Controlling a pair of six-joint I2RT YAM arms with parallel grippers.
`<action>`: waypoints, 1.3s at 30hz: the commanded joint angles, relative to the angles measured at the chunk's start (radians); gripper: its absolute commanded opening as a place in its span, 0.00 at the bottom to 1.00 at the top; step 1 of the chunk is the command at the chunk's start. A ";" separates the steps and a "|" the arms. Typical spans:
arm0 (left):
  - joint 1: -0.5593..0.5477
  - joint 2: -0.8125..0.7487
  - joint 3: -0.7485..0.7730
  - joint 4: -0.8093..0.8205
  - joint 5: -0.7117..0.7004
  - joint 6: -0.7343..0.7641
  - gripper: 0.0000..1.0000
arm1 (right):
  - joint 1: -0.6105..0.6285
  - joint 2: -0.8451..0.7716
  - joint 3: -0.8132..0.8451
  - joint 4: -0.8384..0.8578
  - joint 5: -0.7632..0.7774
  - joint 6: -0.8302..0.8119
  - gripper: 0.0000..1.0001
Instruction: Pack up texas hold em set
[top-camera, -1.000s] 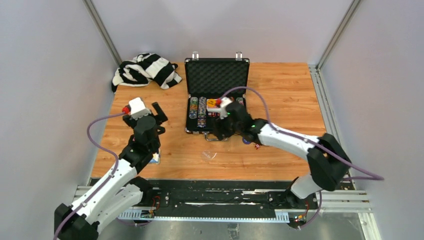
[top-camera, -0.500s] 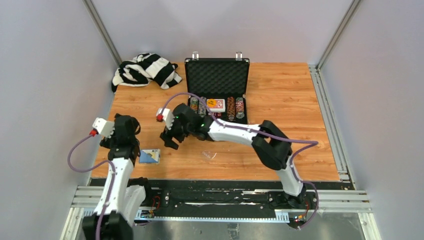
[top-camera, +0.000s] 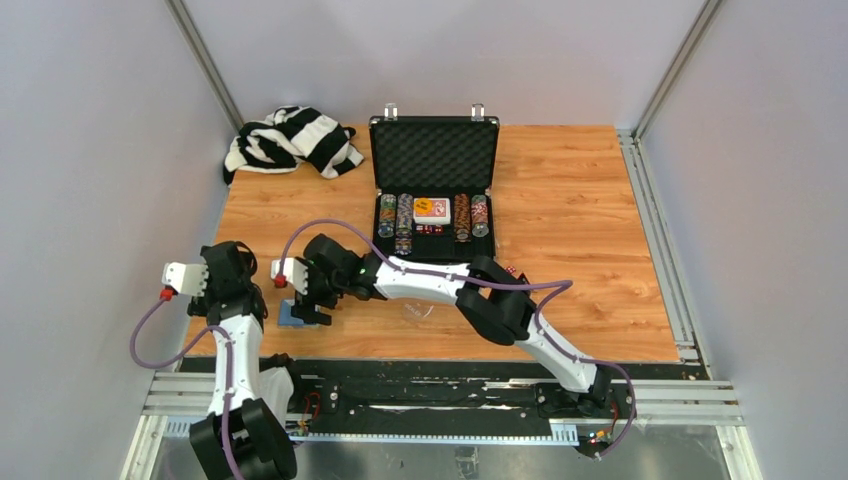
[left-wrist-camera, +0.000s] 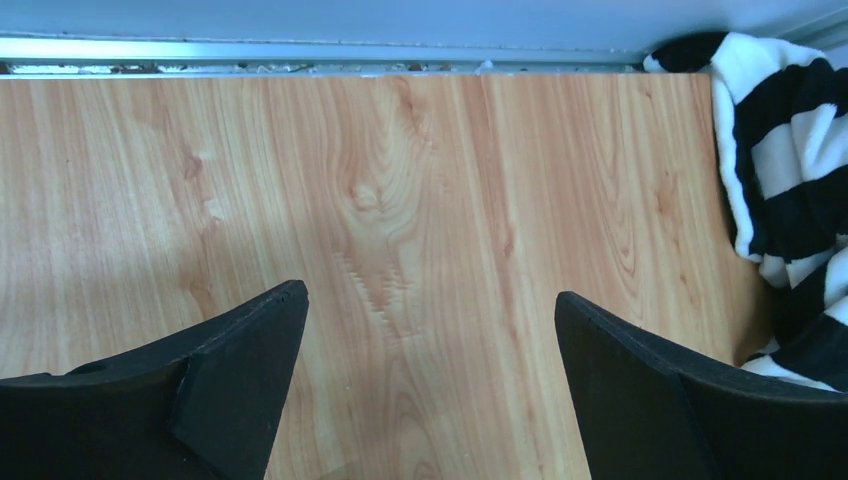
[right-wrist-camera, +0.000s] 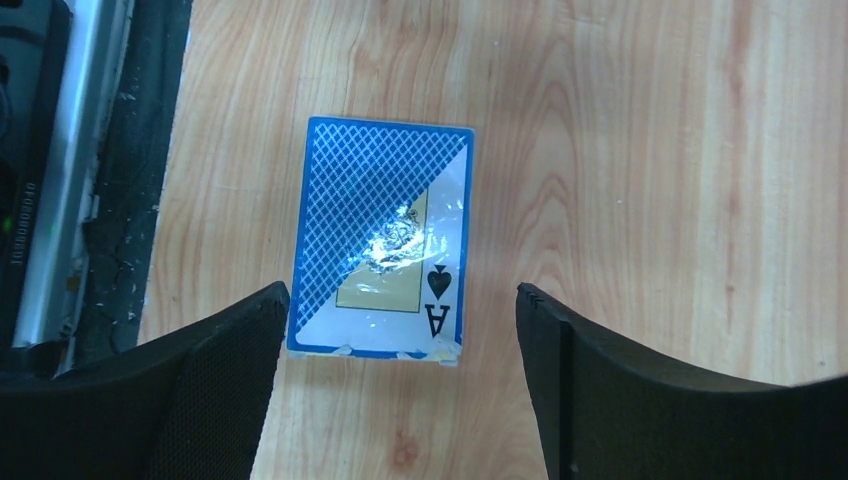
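Right claw (right-wrist-camera: 402, 292) stood spread wide, pinching nothing, its two black fingers (right-wrist-camera: 210, 390) pointing down at the worktop (top-camera: 580, 200) near the near-left corner; between and just ahead of the fingertips lay a blue-backed card deck (right-wrist-camera: 380, 235), flat, in a shiny wrap, an ace of spades showing on its face; the left-hand fingertip sat right by the deck's lower corner, though whether it touched could not be told; left claw (left-wrist-camera: 430, 290) was spread wide too and held nothing, over bare wood just beside the deck on its left; at the right edge of that wrist view lay the black-and-white striped cloth (left-wrist-camera: 790, 180), bunched at the far-left corner; the black briefcase (top-camera: 434, 155) stood open at the far middle of the worktop, well apart from both claws, its foam-lined lid upright; in its base sat rows of multicoloured poker chips (top-camera: 403, 215), an orange-faced card pack (top-camera: 431, 208) and red dice (top-camera: 430, 229); a small clear round piece (top-camera: 415, 311) lay on the wood beside the right arm.
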 joint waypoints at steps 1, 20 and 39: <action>0.008 -0.021 -0.016 0.021 -0.058 -0.010 0.98 | 0.020 0.059 0.045 -0.038 -0.001 -0.048 0.83; 0.009 -0.022 -0.047 0.108 0.081 -0.002 1.00 | -0.005 0.066 -0.009 -0.067 0.003 -0.074 0.34; -0.044 0.019 -0.077 0.340 0.624 0.189 0.98 | -0.129 -0.452 -0.483 0.082 0.044 -0.055 0.20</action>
